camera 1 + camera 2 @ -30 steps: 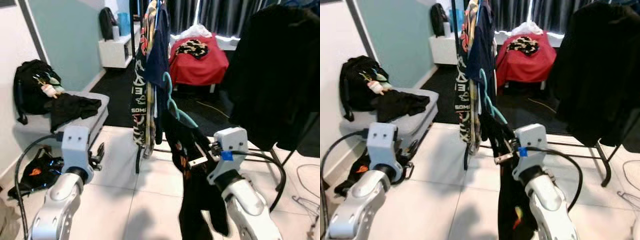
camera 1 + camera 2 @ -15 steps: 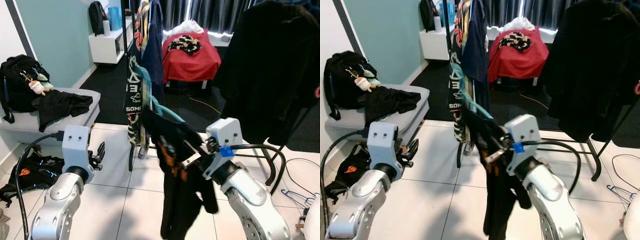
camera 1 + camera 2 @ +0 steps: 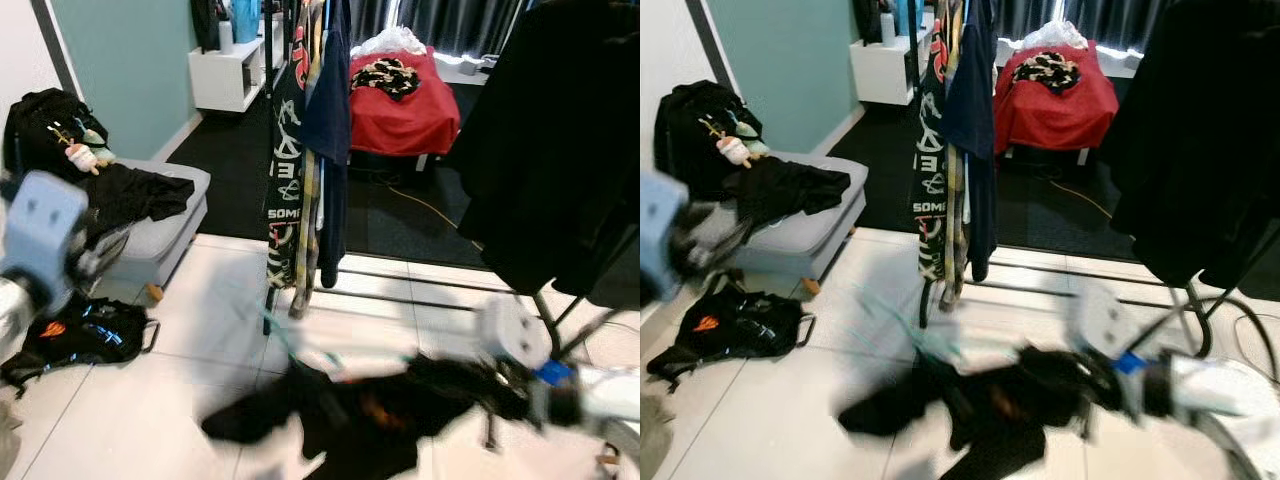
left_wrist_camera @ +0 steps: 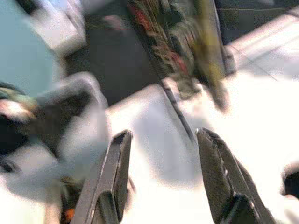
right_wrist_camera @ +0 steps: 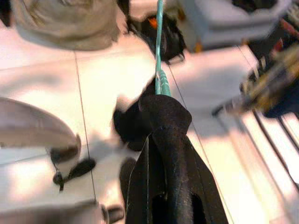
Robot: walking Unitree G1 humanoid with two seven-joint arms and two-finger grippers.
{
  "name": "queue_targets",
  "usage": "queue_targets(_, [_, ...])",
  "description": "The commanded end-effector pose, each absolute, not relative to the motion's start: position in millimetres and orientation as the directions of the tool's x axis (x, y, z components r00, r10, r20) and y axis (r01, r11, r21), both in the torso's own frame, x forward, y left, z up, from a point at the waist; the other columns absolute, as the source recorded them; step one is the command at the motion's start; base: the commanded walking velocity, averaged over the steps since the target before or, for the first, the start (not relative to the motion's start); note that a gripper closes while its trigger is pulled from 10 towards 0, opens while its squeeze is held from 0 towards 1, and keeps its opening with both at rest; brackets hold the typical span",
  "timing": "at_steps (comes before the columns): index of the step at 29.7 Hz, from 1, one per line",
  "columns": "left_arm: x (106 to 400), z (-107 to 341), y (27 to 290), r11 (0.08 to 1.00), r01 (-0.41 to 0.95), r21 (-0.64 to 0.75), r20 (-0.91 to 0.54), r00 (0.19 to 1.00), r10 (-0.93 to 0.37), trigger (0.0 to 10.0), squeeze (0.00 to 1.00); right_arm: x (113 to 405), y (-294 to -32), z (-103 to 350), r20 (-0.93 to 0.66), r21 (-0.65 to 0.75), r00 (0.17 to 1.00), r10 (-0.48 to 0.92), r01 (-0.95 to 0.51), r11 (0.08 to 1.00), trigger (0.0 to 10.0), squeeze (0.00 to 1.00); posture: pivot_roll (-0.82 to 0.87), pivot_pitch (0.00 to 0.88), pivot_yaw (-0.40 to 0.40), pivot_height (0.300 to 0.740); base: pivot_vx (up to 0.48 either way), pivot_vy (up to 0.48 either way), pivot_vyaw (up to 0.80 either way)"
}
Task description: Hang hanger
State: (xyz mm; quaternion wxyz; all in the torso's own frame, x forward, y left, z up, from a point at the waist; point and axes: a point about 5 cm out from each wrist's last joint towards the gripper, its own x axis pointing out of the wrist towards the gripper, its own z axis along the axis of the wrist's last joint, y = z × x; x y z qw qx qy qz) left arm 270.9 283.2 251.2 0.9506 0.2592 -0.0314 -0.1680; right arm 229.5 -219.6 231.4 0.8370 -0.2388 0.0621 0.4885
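**A:** Two arms are up. Why is the right gripper [image 5: 163,154] so low, out over the white floor [image 3: 130,400]?

**B:** I think it carries the teal hanger [image 5: 160,51] with the black shirt [image 3: 370,415] on it. Its fingers are squeezed on the shirt's shoulder. The shirt swings out sideways and looks blurry, just below the clothes rack [image 3: 305,160].

**A:** And the left gripper [image 4: 161,175]?

**B:** Its fingers are spread apart and hold nothing. It is raised near the grey bench [image 3: 150,235].

**A:** What does the right wrist view add?

**B:** The thin teal stem sticking out past the shirt. The head views smear that.
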Motion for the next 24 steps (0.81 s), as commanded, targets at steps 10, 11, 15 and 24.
queue_targets(10, [254,227,216,0.579,0.761,0.294,-0.178,0.639,-0.749,10.0,1.0,219,-190,282,-0.109,-0.295,0.31,0.945,-0.918,0.267,10.0,0.0,-0.07,0.184,-0.02,0.74,0.0,0.0,0.0])
queue_targets(11, [253,228,214,0.561,0.782,0.272,-0.174,0.614,-0.77,10.0,1.0,218,-189,284,-0.099,-0.294,0.283,0.954,-0.924,0.244,10.0,0.0,-0.07,0.184,-0.02,0.74,0.0,0.0,0.0])
queue_targets(15, [262,245,203,0.569,0.791,0.224,-0.075,0.596,-0.799,10.0,1.0,216,-179,287,-0.054,-0.272,0.199,0.978,-0.946,0.178,10.0,0.0,-0.08,0.182,-0.022,0.74,0.0,0.0,0.0])
queue_targets(24, [265,266,221,0.572,0.808,0.142,-0.017,0.579,-0.815,10.0,0.0,214,-180,283,-0.098,-0.231,0.154,0.983,-0.964,0.128,10.0,0.0,-0.07,0.18,-0.025,0.74,0.0,0.0,0.0])
